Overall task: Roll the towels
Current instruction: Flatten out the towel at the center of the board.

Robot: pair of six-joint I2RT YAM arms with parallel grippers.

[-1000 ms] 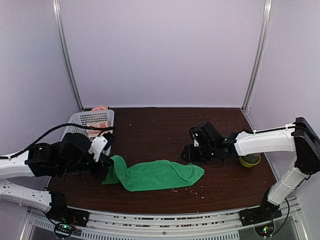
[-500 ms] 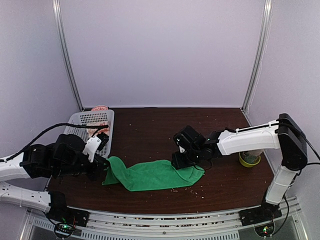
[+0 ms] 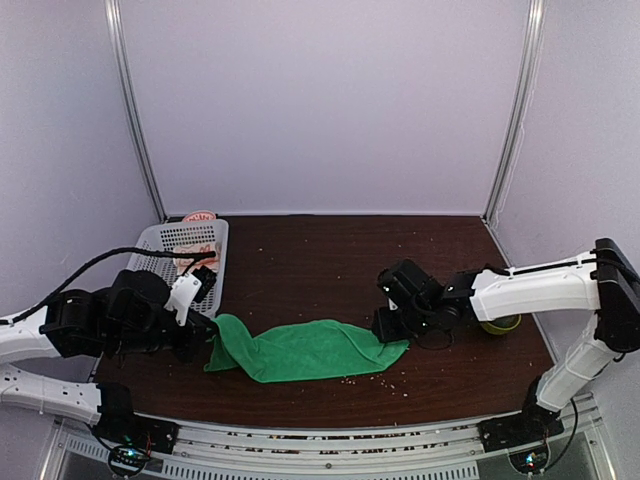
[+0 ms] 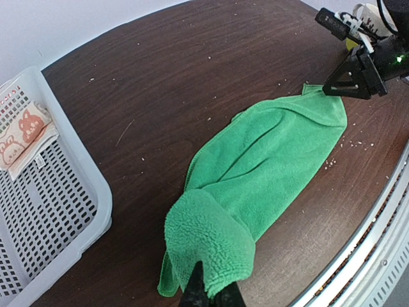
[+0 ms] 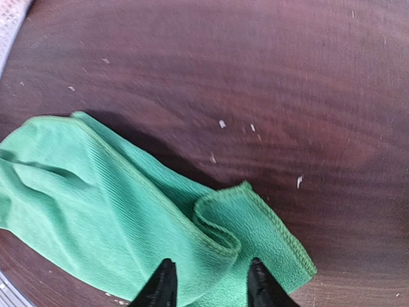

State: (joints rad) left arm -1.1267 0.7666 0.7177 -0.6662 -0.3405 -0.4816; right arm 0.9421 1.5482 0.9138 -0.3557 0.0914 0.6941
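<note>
The green towel (image 3: 300,350) lies as a long crumpled strip across the front of the table. My left gripper (image 3: 210,335) is shut on its left end, and that end is lifted and folded over the fingertips (image 4: 211,284). My right gripper (image 3: 387,328) is low over the towel's right end (image 5: 96,192), open, a finger on either side of a small folded-back corner (image 5: 220,233); the gripper's midpoint (image 5: 211,263) lies on the cloth. The pinkish-beige towel (image 4: 22,131) with orange figures lies in the basket.
A white perforated basket (image 3: 165,240) stands at the back left, its rim (image 4: 96,185) close to my left arm. A yellow-green cup (image 3: 498,324) sits behind my right forearm. Crumbs dot the dark table (image 3: 300,260). A metal rail (image 4: 377,236) runs along the front edge.
My right gripper swung left over the towel, then came back right and lower onto its right end, jaws narrowing. The left gripper held its end in place.
</note>
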